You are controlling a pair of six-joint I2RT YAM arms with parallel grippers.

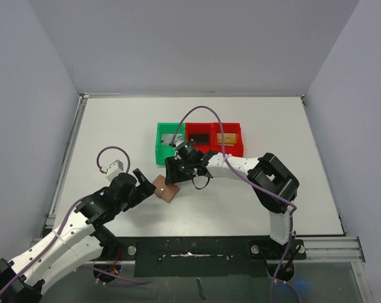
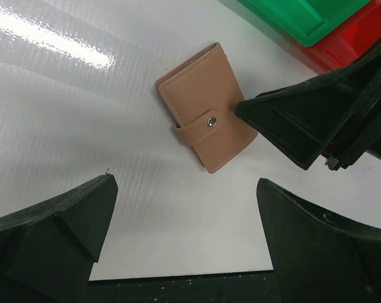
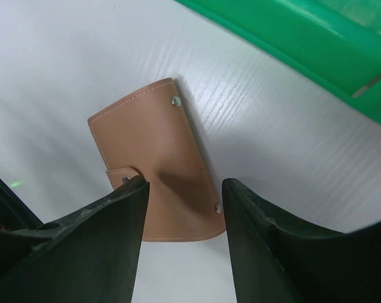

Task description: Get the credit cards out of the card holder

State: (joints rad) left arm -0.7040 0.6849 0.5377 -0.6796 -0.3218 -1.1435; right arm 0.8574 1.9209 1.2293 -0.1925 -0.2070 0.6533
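You're straddling the snapped-shut card holder [image 2: 203, 107].
The flat, stitched tan leatherette rectangle is lying mid-table [image 1: 272, 120]; your right gripper [image 3: 184, 189] is hanging part-open over it, your left gripper [image 2: 185, 183] gaping wide nearby.

A white table [image 1: 253, 120] sits between plain pale walls [image 1: 196, 44] (one behind, one on each side). Light shines on its top, and a dark rail [image 1: 196, 247] runs along the near edge
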